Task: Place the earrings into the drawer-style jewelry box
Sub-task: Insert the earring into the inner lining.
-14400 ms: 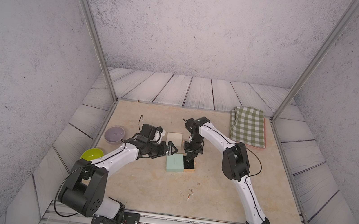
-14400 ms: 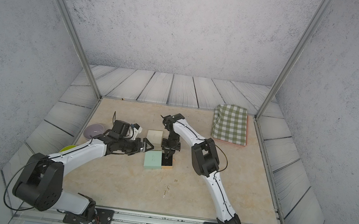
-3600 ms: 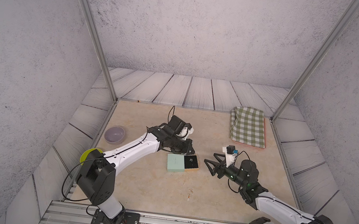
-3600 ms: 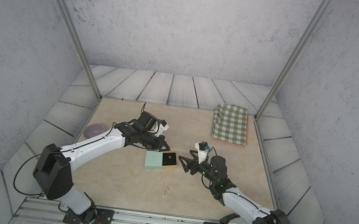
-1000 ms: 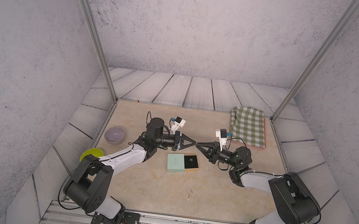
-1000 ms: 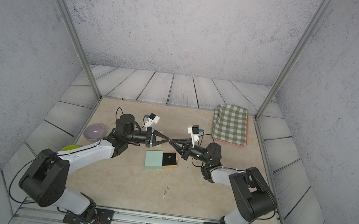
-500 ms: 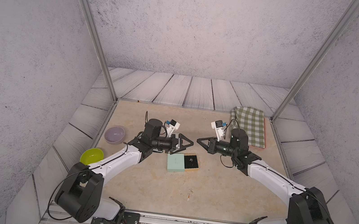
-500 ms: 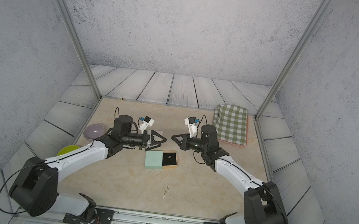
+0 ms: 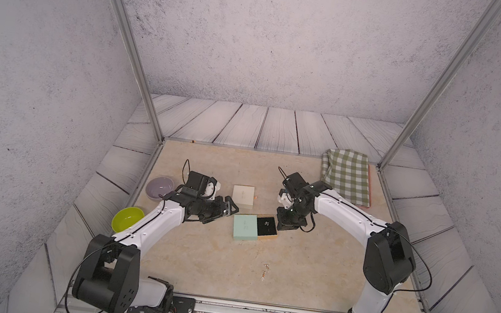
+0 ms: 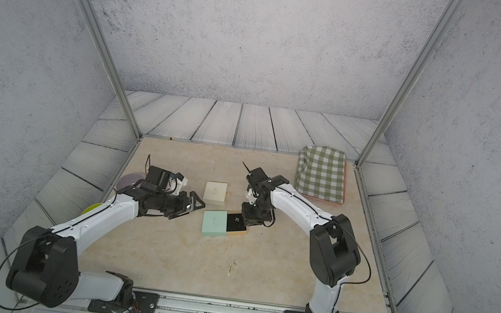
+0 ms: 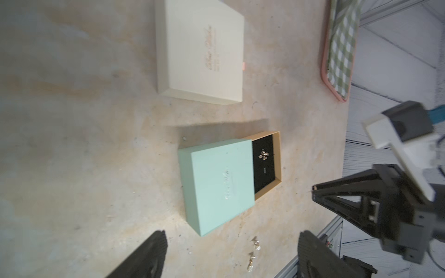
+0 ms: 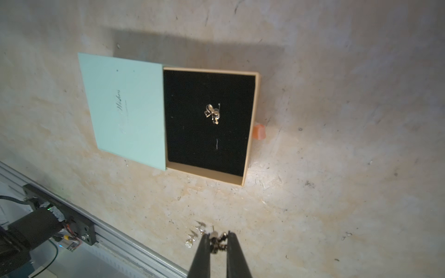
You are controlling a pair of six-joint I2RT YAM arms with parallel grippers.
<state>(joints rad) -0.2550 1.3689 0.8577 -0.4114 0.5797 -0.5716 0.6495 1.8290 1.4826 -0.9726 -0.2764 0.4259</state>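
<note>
While the right pincer [image 12: 218, 236] nips a tiny, likely light, slippery earring [image 12: 217, 243] mid-body, the left pincer [image 11: 232, 233] stands wide.

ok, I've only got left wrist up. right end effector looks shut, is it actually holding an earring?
Observer: Yes. The right wrist view shows a gold earring pinched in the right end effector.
Operator: Does the tray have a pull tab? Can't see one here.
Observer: Yes. In the right wrist view, a small orange tab sticks out from the outer edge of the tray.
Operator: Anything else outside my frame?
Observer: Two bowls off to the left in both top views: a purple bowl and a yellow-green bowl.
</note>
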